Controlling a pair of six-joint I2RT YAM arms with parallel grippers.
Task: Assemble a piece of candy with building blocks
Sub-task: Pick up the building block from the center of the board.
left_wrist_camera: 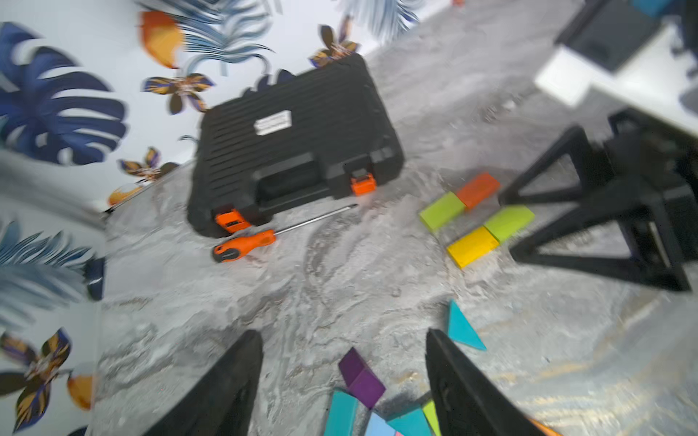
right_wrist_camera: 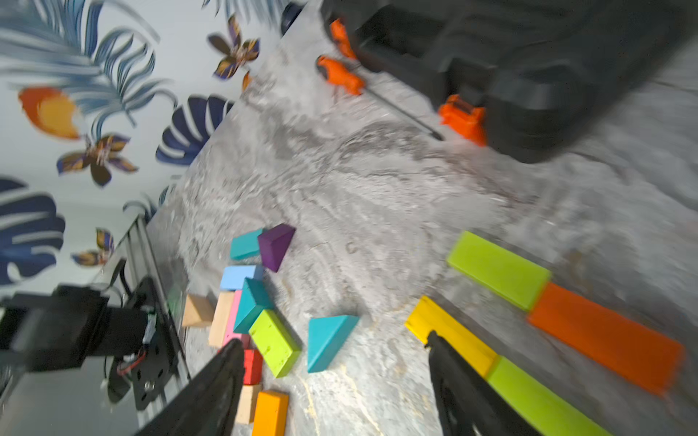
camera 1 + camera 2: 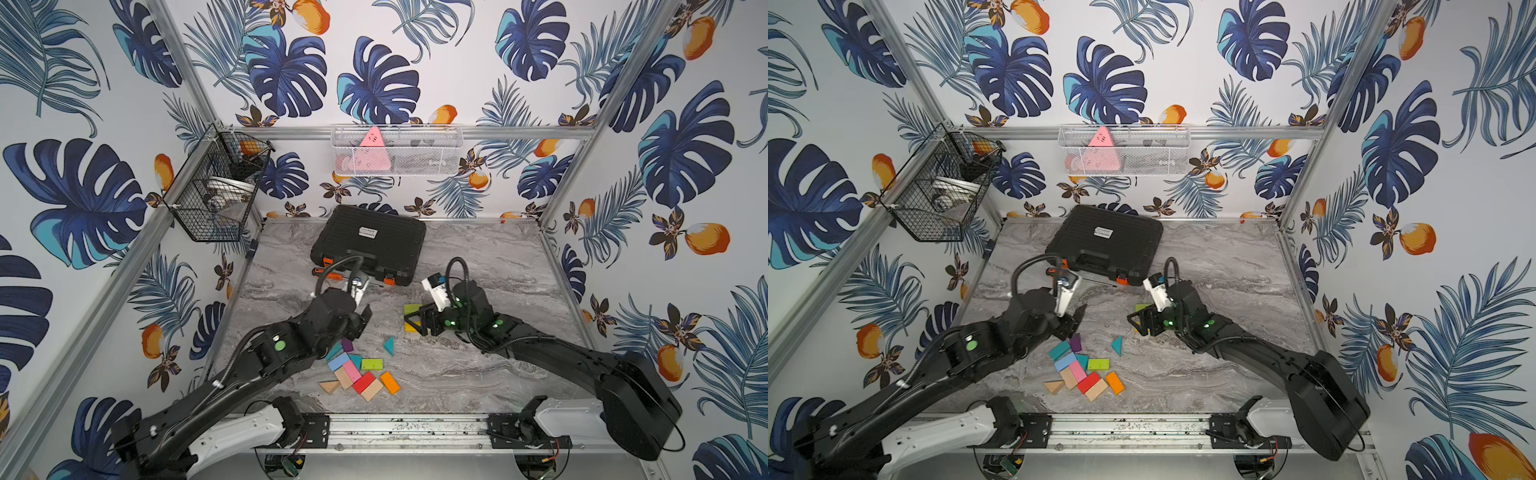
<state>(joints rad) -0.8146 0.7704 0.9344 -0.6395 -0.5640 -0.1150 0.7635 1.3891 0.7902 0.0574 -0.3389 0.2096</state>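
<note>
Four bricks form the start of the candy's body on the marble tabletop [image 3: 478, 374]. A lime brick [image 1: 442, 210] butts end to end against an orange brick [image 1: 477, 190]. Beside that row, a yellow brick [image 1: 472, 246] butts against a second lime brick [image 1: 508, 222]. The rows run parallel but staggered, and the right wrist view shows a strip of bare table between them.

The right gripper [image 2: 334, 338] is moving well above the table near this group, its fingers spread wide and holding nothing. One finger crosses the yellow brick in its own camera; it does not touch.

A teal wedge [image 3: 389, 345] lies alone between the body and the loose pile [image 3: 357, 374] of teal, blue, pink, red, lime, orange and plain-wood pieces. A purple wedge [image 1: 360, 377] sits at the pile's far edge, just beside a teal brick. It is directly ahead of the left gripper [image 1: 342, 334], whose fingers are likewise well apart and empty.

The step in hand looks like fetching a wedge for a wrapper end. The fingers should close on the wedge's flat parallel faces, since the sloped ones would let it squirt out. They should also stay clear of the neighbouring brick, and the wedge should be lifted straight up before it is carried across. The rows want squaring up and closing together before a wedge is set point-first against an end.

The black tool case [image 3: 370, 241] and the screwdriver [image 1: 245, 245] lie further back, clear of that path.
</note>
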